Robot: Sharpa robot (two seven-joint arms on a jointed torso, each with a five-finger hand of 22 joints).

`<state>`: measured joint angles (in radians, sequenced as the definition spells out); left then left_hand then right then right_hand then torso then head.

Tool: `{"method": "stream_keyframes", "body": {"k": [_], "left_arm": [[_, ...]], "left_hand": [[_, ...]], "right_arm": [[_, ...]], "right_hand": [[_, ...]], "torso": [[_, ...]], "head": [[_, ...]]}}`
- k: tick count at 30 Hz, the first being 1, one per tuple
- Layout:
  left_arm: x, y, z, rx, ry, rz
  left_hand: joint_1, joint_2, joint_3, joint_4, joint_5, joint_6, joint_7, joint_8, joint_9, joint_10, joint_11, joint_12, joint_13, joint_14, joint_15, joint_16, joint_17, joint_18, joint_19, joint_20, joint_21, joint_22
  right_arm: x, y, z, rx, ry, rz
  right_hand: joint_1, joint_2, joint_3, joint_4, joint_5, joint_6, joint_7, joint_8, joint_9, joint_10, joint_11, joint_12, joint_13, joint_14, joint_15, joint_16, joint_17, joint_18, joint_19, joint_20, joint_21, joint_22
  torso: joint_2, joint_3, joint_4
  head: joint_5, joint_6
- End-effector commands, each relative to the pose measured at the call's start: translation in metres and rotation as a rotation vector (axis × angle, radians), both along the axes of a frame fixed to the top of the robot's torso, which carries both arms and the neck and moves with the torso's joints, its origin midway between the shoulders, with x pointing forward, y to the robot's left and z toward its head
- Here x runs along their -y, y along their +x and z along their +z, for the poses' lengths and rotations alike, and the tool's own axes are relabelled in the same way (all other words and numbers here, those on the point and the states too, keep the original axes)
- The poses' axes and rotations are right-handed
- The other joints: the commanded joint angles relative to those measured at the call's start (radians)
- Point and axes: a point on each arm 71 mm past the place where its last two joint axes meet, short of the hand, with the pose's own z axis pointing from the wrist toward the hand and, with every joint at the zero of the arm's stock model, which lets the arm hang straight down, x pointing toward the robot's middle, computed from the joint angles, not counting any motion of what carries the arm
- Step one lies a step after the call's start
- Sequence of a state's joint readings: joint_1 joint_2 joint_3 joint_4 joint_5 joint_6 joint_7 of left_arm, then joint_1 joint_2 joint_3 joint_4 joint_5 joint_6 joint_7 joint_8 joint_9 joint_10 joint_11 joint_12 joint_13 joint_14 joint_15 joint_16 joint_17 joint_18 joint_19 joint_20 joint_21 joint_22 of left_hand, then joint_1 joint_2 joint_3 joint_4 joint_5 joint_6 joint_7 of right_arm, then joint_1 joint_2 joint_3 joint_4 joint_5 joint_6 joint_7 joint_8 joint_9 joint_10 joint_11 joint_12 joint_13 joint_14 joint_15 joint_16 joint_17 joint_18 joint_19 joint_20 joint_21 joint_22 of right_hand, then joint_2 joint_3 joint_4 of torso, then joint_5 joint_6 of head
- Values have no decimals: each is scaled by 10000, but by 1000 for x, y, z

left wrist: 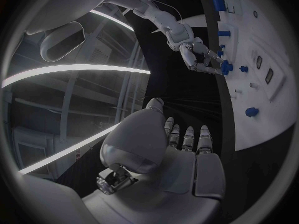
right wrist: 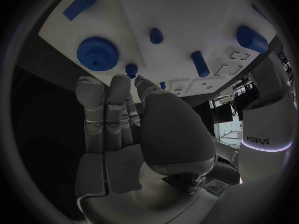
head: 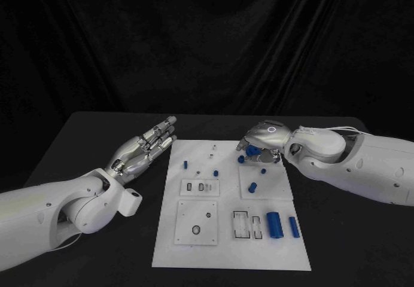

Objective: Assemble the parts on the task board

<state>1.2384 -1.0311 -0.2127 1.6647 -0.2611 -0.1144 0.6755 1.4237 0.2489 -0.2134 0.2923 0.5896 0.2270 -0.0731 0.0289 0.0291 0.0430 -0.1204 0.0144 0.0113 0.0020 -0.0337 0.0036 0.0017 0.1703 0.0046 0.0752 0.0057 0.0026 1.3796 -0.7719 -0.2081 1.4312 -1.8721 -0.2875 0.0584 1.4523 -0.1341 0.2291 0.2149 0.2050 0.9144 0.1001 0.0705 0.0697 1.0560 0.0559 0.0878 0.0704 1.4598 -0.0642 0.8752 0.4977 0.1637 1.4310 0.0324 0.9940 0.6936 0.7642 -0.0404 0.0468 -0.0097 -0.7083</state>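
Observation:
The white task board (head: pixel 231 239) lies mid-table, also seen in the left wrist view (left wrist: pixel 280 99) and the right wrist view (right wrist: pixel 181 15). My right hand (head: pixel 263 139) hovers over its far right part, fingers pointing down at a blue gear (head: pixel 253 152). In the right wrist view my right hand's fingertips (right wrist: pixel 118 82) end just short of the gear (right wrist: pixel 97 53) and a small blue peg (right wrist: pixel 131 68), holding nothing. My left hand (head: pixel 145 148) hangs flat and open beside the board's left edge, fingers stretched out (left wrist: pixel 187 139).
Two blue cylinders (head: pixel 274 225) (head: pixel 294 226) lie at the board's near right. Short blue pegs (head: pixel 253 187) (head: pixel 186 162) stand further in. Recessed slots (head: pixel 245 225) and square plates (head: pixel 197 221) cover the near half. Black table (head: pixel 86 137) surrounds the board.

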Motion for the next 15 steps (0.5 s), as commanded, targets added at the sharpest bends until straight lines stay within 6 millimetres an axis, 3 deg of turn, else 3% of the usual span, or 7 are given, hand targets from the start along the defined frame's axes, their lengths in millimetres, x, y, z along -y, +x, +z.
{"method": "stream_keyframes", "body": {"k": [1, 15], "left_arm": [[1, -2, 9, 916, -685, -316], [2, -1, 8, 845, -666, -376]], "left_hand": [[-96, -16, -62, 14, -60, 3, 32, 20, 5, -20, 67, -36, -12, -20, 24, -36, -17, 65, 6, 64, -1, 9], [-72, 0, -53, 8, 23, -9, 69, 13, 1, -36, 106, -40, -15, -20, 86, -36, -17, 70, 18, 136, 12, 17]], "right_arm": [[0, 1, -2, -42, -76, 58], [0, 7, -13, -253, -265, -40]], "right_hand": [[-82, 22, 70, -26, 51, 114, 28, 69, 19, -108, 32, -53, -15, -73, 19, 91, 4, -182, -86, 24, 55, 54], [-95, 42, 139, -99, 89, 324, 94, 136, 42, 13, 72, 19, 19, -84, 44, 215, 110, -209, -137, 50, 251, 331]], "torso": [[-4, 2, -5], [-21, 0, -6]], "head": [[-6, -14], [12, -45]]}}
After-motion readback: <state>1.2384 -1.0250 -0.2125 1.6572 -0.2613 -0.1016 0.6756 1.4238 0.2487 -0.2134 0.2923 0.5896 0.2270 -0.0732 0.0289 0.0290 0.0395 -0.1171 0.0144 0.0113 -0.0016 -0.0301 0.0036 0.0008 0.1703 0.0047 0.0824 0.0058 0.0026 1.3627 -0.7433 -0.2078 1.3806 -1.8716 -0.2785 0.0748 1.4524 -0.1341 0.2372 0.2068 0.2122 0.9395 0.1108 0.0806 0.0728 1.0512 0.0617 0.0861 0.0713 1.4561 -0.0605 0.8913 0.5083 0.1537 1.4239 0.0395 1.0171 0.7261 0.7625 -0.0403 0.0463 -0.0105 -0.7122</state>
